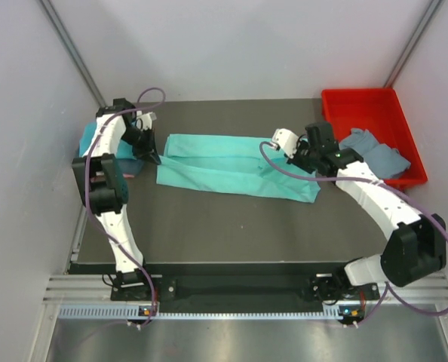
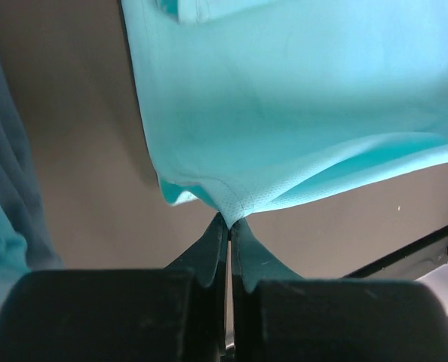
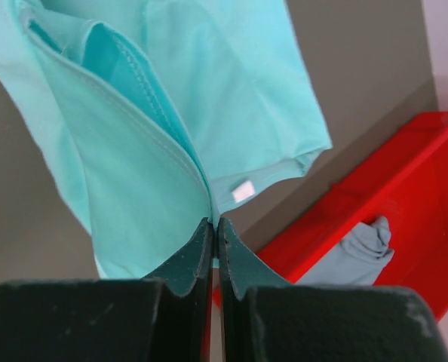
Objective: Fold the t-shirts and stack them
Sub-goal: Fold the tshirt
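Item 1, turquoise shirt [image 1: 231, 166]: is lying across the middle of the worktop [image 1: 231, 219] as a long folded band, its length running from left to right; its left end is stopping short of the teal shirt, and its right end is stopping short of the tray; the near long edge is sagging toward the right.

Item 2, left gripper [image 1: 154, 157]: is sitting at the band's left end; in the left wrist view the gripper [image 2: 229, 222] is pressing both fingers together on a hemmed corner of the shirt [image 2: 299, 113], with the cloth fanning away from the tips.

Item 3, right gripper [image 1: 298, 160]: is sitting at the band's right end; in the right wrist view the gripper [image 3: 214, 225] is clamping tight on a folded seam of the shirt [image 3: 133, 151], with layers spreading to both sides; a small white label [image 3: 243, 190] is showing just beside the tips.

Item 4, teal shirt [image 1: 90, 139]: is lying folded at the left edge of the worktop, partly under the left arm [image 1: 107, 188], apart from the band.

Item 5, tray [image 1: 360, 94]: red, is standing at the far right corner of the worktop; in the right wrist view its wall [image 3: 405, 173] is showing behind the cloth.

Item 6, grey shirt [image 1: 378, 151]: is lying crumpled in the tray toward its near end; it is showing bunched [image 3: 363, 253] in the right wrist view.
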